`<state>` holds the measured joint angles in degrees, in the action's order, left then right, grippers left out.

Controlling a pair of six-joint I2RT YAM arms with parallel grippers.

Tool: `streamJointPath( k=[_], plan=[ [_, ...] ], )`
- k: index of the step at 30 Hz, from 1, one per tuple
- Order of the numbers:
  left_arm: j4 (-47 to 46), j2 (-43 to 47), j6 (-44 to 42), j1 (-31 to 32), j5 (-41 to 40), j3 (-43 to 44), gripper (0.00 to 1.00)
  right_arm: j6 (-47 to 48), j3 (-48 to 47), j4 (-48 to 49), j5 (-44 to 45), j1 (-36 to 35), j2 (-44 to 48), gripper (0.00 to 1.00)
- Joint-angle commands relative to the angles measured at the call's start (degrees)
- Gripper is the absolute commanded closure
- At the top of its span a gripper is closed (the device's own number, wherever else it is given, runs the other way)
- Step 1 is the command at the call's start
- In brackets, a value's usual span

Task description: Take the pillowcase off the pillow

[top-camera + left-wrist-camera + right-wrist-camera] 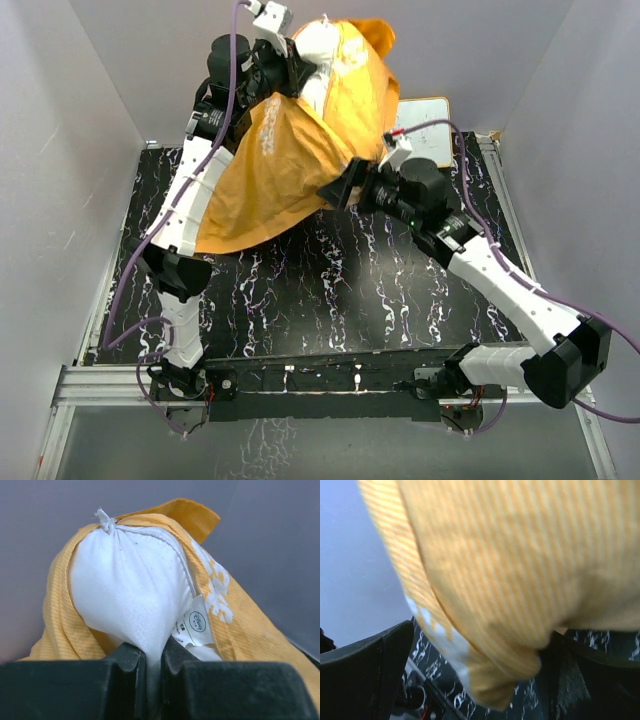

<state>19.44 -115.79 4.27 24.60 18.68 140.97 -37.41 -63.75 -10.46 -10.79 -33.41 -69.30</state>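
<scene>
My left gripper (288, 72) is raised high at the back and shut on a corner of the white pillow (320, 48). In the left wrist view its jaws (153, 667) pinch white pillow fabric (130, 590), which bulges out of the orange pillowcase (250, 625). The pillowcase (280, 170) hangs down from there, its lower end in the air above the table. My right gripper (345, 187) is open at the pillowcase's right lower edge. In the right wrist view (480, 680) orange fabric (520, 570) hangs between its wide-apart fingers (365, 670), blurred.
A small framed whiteboard (428, 125) lies at the back right, just behind my right wrist. The black marbled table (340, 290) runs to a metal rail at the near edge. Grey walls stand close on the left, right and back.
</scene>
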Motion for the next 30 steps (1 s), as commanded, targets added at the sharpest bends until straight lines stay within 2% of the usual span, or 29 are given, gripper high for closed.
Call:
streamJointPath(
  k=[1, 4, 7, 10, 12, 15, 21, 23, 24, 25, 26, 27, 28, 29, 30],
  plan=[
    [-20.4, 8.7, -0.8, 1.1, -5.4, -2.9, 1.00, 9.5, -11.5, 3.8, 4.7, -0.7, -2.9, 0.02],
    [-24.3, 14.0, -3.0, 2.8, -5.8, -8.7, 1.00, 12.8, -19.0, 3.1, 6.0, 0.4, -9.0, 0.02],
    [-23.2, 17.3, -2.8, 3.1, -6.1, -9.6, 1.00, 14.4, -28.5, 2.9, 7.4, 3.0, -15.1, 0.02],
    [-23.4, 22.4, -3.9, 3.1, -6.7, -13.6, 1.00, 19.7, -39.8, 2.1, 10.9, 4.7, -20.8, 0.05],
    [-23.7, 26.0, -5.1, 3.1, -7.7, -17.0, 1.00, 23.9, -46.0, 2.0, 13.7, 5.0, -24.0, 0.16],
    [-21.1, 31.0, -7.2, 3.1, -9.6, -21.9, 1.00, 28.1, -52.2, 3.4, 18.5, 5.0, -26.7, 0.43],
    [-11.8, 41.6, -10.0, 3.1, -13.4, -36.5, 1.00, 27.7, -48.8, 13.2, 12.3, 4.8, -23.6, 0.90],
    [-9.3, 43.2, -11.9, 3.0, -16.0, -40.0, 1.00, 27.7, -47.5, 13.4, 11.7, 4.0, -22.9, 0.92],
    [-7.8, 43.5, -12.6, 3.1, -17.6, -41.0, 0.92, 27.9, -46.7, 13.4, 11.9, 3.6, -22.4, 0.92],
    [-5.4, 43.7, -13.7, 3.1, -19.9, -42.1, 0.78, 28.2, -46.0, 13.4, 13.2, 3.0, -21.9, 0.92],
    [-3.5, 43.9, -13.7, 3.1, -23.0, -43.1, 0.58, 29.0, -45.8, 12.7, 15.9, 2.1, -21.7, 0.92],
    [-1.4, 44.0, -13.5, 3.1, -24.6, -44.1, 0.35, 29.6, -46.3, 11.5, 19.5, 1.3, -21.9, 0.92],
    [-0.1, 44.5, -14.9, 3.0, -24.4, -45.3, 0.15, 29.9, -47.0, 10.6, 21.6, 0.8, -22.0, 0.92],
    [0.4, 45.4, -16.2, 3.0, -24.2, -46.6, 0.07, 30.1, -47.2, 10.5, 22.0, 0.6, -22.0, 0.92],
    [-0.3, 46.5, -17.2, 3.1, -23.9, -48.0, 0.04, 30.4, -47.0, 10.7, 22.2, 0.5, -21.9, 0.92]
  ],
)
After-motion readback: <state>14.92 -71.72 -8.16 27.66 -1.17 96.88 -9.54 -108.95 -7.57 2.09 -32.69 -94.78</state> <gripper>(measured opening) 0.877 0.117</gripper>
